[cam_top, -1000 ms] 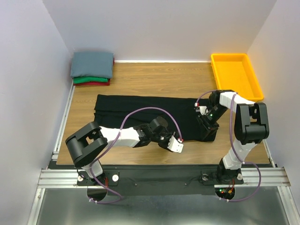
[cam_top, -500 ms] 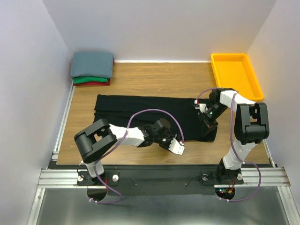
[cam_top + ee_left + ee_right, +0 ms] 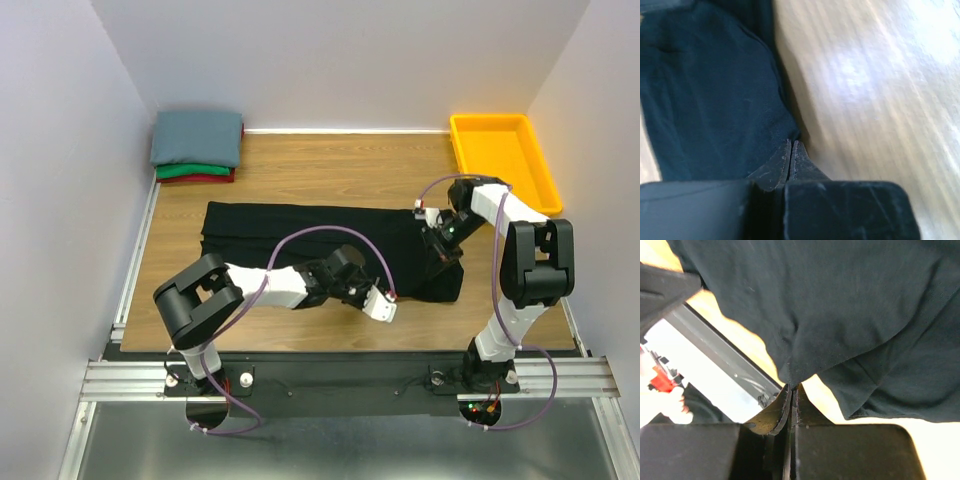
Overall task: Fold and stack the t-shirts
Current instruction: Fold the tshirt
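A large black t-shirt [image 3: 300, 245] lies spread across the wooden table. My left gripper [image 3: 388, 302] is shut at its near hem; in the left wrist view the fingertips [image 3: 791, 141] pinch the cloth's edge [image 3: 715, 100], with bare wood to their right. My right gripper [image 3: 443, 250] is shut on the shirt's right end. In the right wrist view the black cloth [image 3: 840, 305] hangs bunched from the shut gripper [image 3: 793, 385], raised off the table. At the back left sits a folded stack: grey-blue t-shirt [image 3: 197, 137] on a green one [image 3: 185, 171] and a red one [image 3: 215, 179].
A yellow plastic bin [image 3: 500, 160] stands at the back right corner, close behind the right arm. White walls close in the table on three sides. A metal rail [image 3: 330, 375] runs along the near edge by the arm bases.
Both grippers have shut on the black t-shirt. The right gripper has moved toward the far side, pulling the shirt's right end up. The left arm's elbow has swung slightly.
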